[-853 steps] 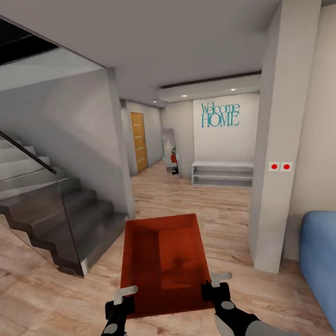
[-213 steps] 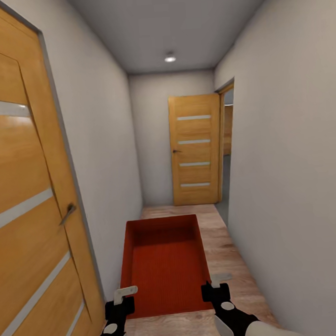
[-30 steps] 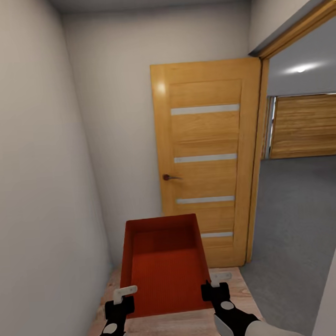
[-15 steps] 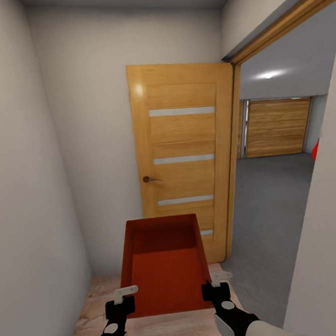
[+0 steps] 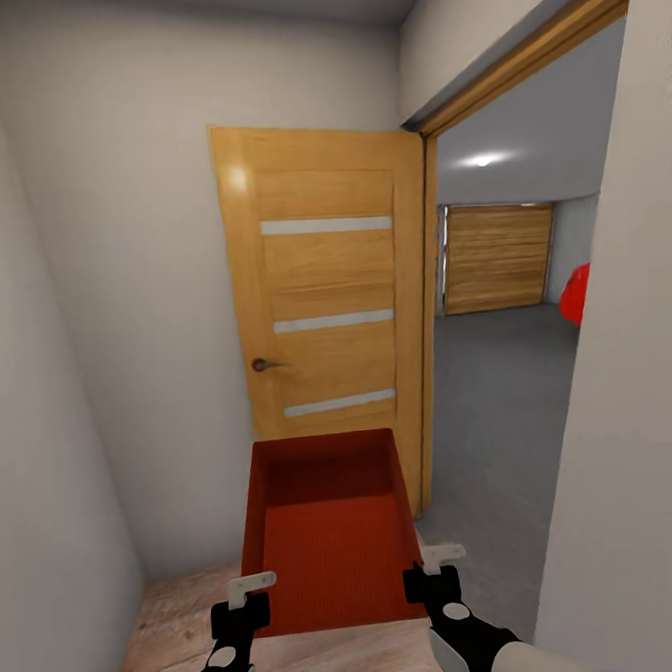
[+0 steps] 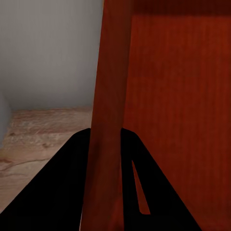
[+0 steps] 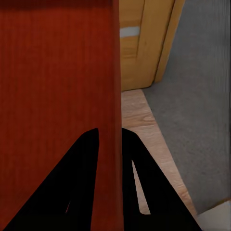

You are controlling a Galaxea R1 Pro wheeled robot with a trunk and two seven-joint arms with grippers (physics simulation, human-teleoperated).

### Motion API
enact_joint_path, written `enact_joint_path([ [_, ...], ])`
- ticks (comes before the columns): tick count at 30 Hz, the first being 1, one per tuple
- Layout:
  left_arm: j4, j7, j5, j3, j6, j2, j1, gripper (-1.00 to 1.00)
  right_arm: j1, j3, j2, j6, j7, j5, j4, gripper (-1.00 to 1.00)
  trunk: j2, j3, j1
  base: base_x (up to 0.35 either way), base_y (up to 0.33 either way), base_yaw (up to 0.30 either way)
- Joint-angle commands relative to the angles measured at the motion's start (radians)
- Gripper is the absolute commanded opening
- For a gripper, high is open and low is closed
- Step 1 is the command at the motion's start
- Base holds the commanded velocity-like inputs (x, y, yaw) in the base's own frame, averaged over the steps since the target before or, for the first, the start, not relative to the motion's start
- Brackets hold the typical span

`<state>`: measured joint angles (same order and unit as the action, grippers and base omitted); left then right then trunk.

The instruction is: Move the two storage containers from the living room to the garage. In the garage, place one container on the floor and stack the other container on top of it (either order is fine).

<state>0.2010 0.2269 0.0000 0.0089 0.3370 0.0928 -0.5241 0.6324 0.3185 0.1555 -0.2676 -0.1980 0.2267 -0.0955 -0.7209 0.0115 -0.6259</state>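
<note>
Left gripper [image 5: 250, 595] and right gripper [image 5: 432, 567] each pinch a side wall of one storage container [image 5: 330, 532], near its close corners; both wrist views show a wall running between dark fingers [image 6: 62, 192], clamped on it. The container hangs level in front of the robot, open top up and empty, above the wood planks [image 5: 186, 627] at the hallway's end. This looks like the carrying step: the open wooden door [image 5: 325, 317] stands ahead, and to its right the doorway gives onto the garage's dark grey floor [image 5: 492, 415]. The next move calls for a turn to the right through that opening, keeping the container clear of the jamb [image 5: 424, 330]. A wall at the right cuts off most of the garage; a red shape [image 5: 575, 294] there is too partial to identify. No second container shows here.
</note>
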Motion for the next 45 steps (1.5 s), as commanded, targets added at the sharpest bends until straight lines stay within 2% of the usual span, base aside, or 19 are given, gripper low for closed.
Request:
enact_joint_path([
  [1, -0.001, 0.006, 0.000, 0.025, 0.002, 0.001, -0.001, -1.00, 0.001, -0.021, 0.006, -0.001, 0.003, -0.003, -0.001, -1.00, -0.001, 0.001, 0.000, 0.095, 0.307, -0.280],
  [13, 0.001, 0.006, 0.000, 0.025, 0.004, 0.001, -0.001, -1.00, 0.001, -0.021, 0.006, -0.001, 0.003, -0.003, -0.001, -1.00, -0.001, 0.001, 0.000, 0.107, 0.291, -0.280],
  [30, 0.002, 0.006, 0.000, 0.025, 0.004, 0.001, -0.001, -1.00, 0.001, -0.021, 0.006, -0.001, 0.003, -0.003, -0.001, -1.00, -0.001, 0.001, 0.000, 0.018, 0.024, -0.277],
  [40, 0.000, 0.006, 0.000, 0.025, 0.004, 0.000, -0.001, -1.00, 0.001, -0.021, 0.005, -0.001, 0.003, -0.004, -0.001, -1.00, -0.001, 0.001, 0.000, 0.201, 0.230, -0.038],
  [45, 0.000, 0.006, 0.000, 0.025, 0.004, 0.001, -0.001, -1.00, 0.001, -0.021, 0.005, -0.001, 0.003, -0.003, -0.001, -1.00, -0.001, 0.001, 0.000, 0.213, 0.250, -0.221],
])
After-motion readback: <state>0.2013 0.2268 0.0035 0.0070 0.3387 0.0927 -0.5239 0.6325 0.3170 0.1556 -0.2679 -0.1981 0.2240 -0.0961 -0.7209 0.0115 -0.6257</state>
